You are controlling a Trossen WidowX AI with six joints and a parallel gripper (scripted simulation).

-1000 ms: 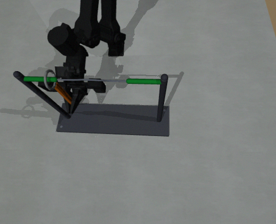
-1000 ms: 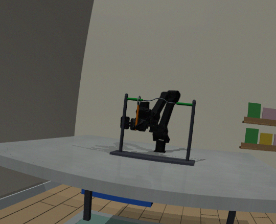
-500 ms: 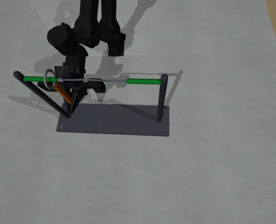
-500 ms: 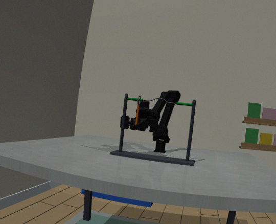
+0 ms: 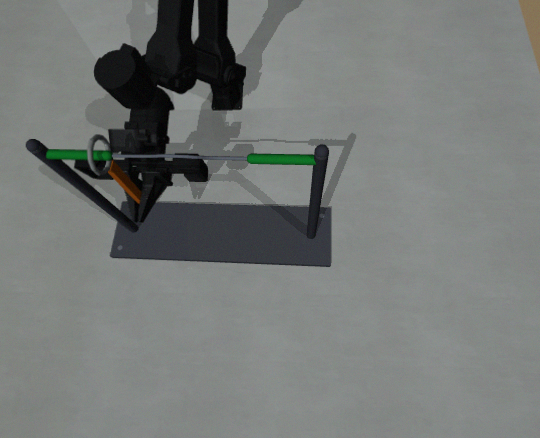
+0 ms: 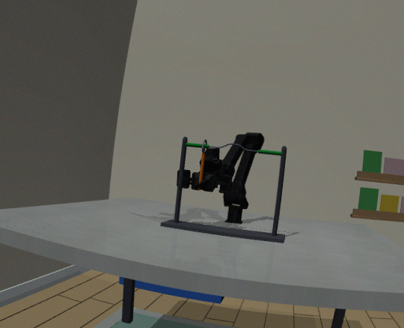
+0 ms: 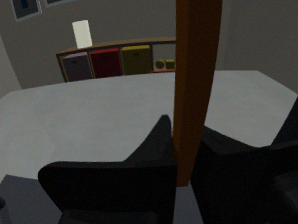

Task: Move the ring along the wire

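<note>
The ring (image 5: 90,153) (image 6: 204,141) is around the left green part (image 5: 63,154) (image 6: 192,144), near its inner end, with the wire through it. Its orange handle (image 5: 124,181) (image 6: 202,166) (image 7: 192,75) hangs down from it. My gripper (image 5: 139,217) (image 6: 200,184) (image 7: 170,120) is shut on the handle's lower part, below the wire. The thin grey part (image 5: 178,156) (image 6: 230,144) has a hump in the exterior view and runs to the right green part (image 5: 281,159) (image 6: 269,152). Whether the ring touches the green part is too small to tell.
The left post (image 5: 88,191) (image 6: 180,180) is close beside the gripper; the right post (image 5: 317,195) (image 6: 280,195) is at the far end. Both stand on the dark base plate (image 5: 228,235) (image 6: 223,231). The arm comes from behind the wire, with its gripper body beneath it.
</note>
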